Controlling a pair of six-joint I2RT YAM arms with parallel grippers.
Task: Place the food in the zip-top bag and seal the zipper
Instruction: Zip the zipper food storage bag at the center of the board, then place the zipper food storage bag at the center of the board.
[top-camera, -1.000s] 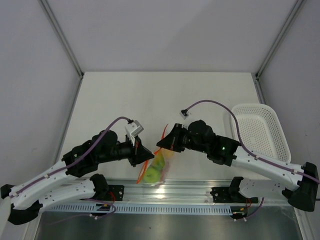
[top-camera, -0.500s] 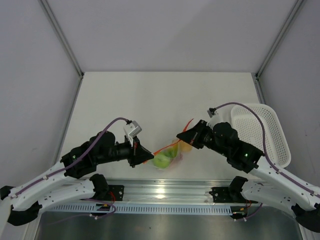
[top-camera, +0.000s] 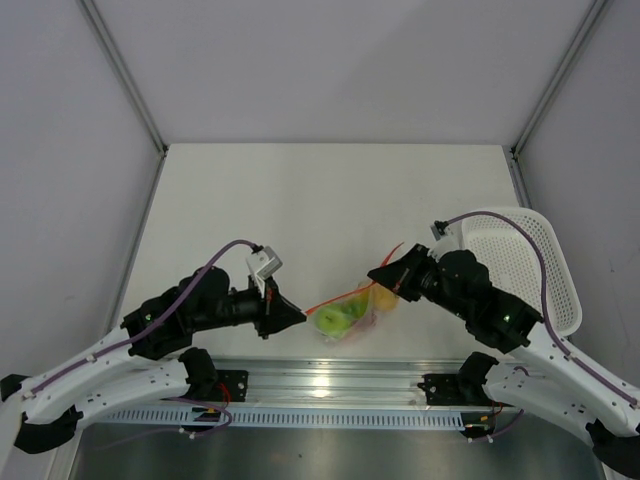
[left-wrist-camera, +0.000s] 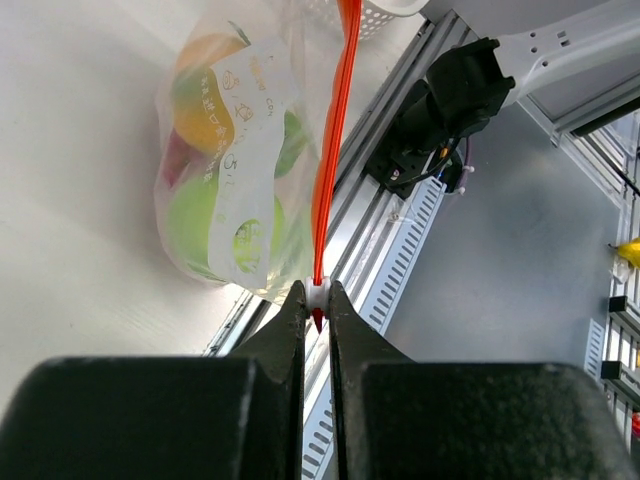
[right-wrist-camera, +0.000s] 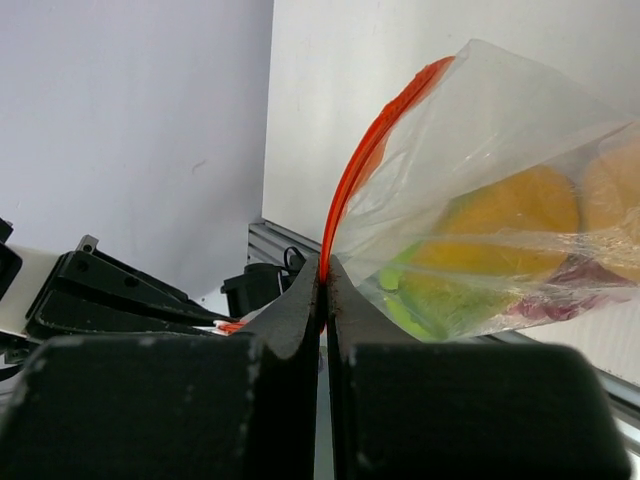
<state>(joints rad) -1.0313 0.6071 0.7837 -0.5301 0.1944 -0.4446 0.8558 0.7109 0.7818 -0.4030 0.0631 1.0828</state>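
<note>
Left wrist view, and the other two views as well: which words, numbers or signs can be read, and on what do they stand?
The zip-top bag, its white printed patch: grey lettering and small round symbols, turned sideways, too blurred to read.
The zipper: plain orange-red, no print visible.
The white basket: no print visible.
Nothing else in any view shows readable text.

Clear zip-top bag (left-wrist-camera: 255, 160), white printed panel. Orange-red zipper (left-wrist-camera: 335, 130), white tab (left-wrist-camera: 317, 293). Inside, food (top-camera: 345, 313) lime green, yellow-orange, dark red. White mesh-patterned basket (top-camera: 520, 255). Off-white table (top-camera: 300, 200). Purple arm cables (top-camera: 228, 245).
</note>
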